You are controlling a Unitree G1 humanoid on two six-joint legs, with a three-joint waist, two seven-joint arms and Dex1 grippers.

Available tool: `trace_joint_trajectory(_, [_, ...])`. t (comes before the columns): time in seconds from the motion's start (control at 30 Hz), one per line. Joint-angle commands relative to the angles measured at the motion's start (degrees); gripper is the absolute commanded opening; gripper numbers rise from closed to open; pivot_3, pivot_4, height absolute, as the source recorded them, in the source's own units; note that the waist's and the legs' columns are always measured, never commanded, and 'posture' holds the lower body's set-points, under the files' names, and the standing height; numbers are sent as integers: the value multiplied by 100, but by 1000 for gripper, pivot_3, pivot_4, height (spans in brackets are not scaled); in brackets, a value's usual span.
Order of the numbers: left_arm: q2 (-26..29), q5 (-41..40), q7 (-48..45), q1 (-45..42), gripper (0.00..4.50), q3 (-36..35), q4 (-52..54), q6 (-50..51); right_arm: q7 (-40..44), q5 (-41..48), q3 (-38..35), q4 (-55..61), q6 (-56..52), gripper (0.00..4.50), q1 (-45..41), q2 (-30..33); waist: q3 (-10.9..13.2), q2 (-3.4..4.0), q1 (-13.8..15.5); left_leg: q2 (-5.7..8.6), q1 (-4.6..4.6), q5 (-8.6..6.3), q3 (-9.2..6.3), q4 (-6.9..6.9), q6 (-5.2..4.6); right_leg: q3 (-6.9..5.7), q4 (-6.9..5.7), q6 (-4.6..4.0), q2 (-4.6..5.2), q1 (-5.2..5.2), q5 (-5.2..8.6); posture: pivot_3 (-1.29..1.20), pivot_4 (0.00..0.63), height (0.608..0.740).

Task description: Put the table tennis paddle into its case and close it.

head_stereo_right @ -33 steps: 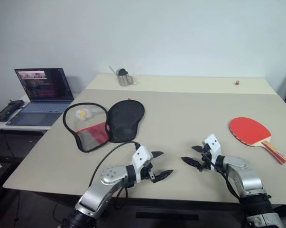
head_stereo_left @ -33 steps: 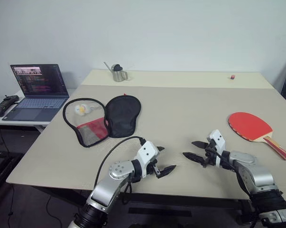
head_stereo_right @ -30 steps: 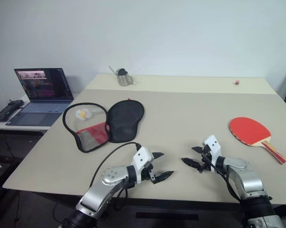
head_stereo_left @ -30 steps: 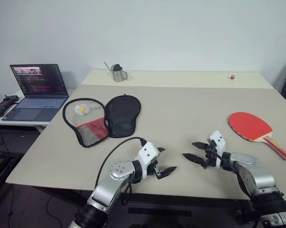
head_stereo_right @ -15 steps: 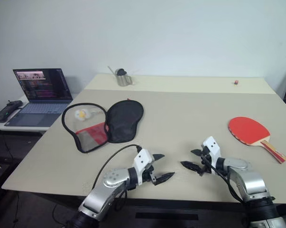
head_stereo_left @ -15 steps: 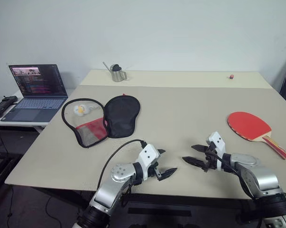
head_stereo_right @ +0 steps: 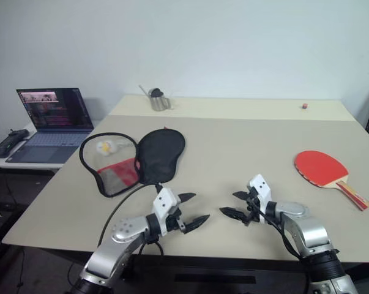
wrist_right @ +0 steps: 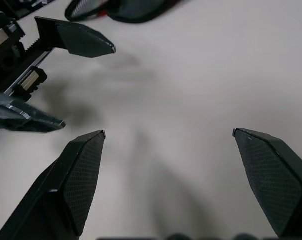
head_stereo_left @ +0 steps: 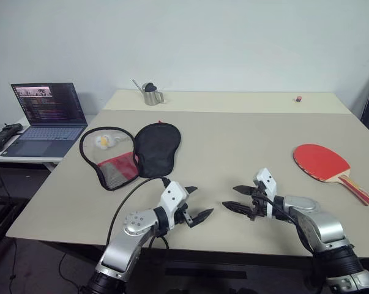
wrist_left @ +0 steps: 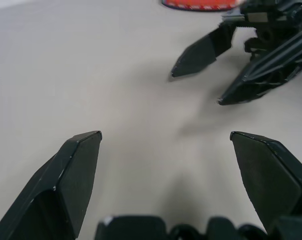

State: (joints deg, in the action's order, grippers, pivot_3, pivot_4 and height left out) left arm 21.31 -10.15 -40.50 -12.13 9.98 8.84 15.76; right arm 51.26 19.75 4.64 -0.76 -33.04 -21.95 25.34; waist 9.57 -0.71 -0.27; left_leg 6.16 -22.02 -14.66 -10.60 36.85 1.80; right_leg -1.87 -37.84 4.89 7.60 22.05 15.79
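Both hands — left hand (head_stereo_left: pixel 196 202) and right hand (head_stereo_left: pixel 234 198) — hover spread wide over the tabletop (head_stereo_left: pixel 233 141), empty, facing each other.

Beige table (head_stereo_left: pixel 233 131) before a plain white wall (head_stereo_left: pixel 233 43)

Both end effectors (head_stereo_left: pixel 194 203) (head_stereo_left: pixel 236 198) agape, empty.

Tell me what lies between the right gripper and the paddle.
Nothing: in the left eye view, only bare table separates the open right gripper from the table tennis paddle.
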Motion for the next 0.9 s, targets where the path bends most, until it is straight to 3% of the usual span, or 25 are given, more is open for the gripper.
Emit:
trace_joint_trajectory(0.03, [159, -149, 8, -253, 4500, -382, 276, -64, 42, 119, -69, -14, 150, 4483, -255, -78, 0, 0, -1, 0, 0, 0, 0, 0, 0, 0, 0, 0, 0, 0, 0, 0, 150, 740])
trace_joint_trajectory(0.57, [900, -385, 125, -837, 4500, -1678, -558, -249, -241, 249, 0, 37, -18, 4483, -948, -547, 0, 0, -39, 1, -7, 5, -1, -1, 21, 2, 8, -1, -1, 7, 0, 0, 150, 740])
trace_joint_trajectory(0.9, [838, 59, 440, -1311, 4500, -1471, -1585, -550, -168, 518, 10, 471, -324, 4483, -1060, -587, 0, 0, -73, 1, -9, 6, -3, 0, 22, 2, 3, -1, -1, 13, -1, 0, 150, 740])
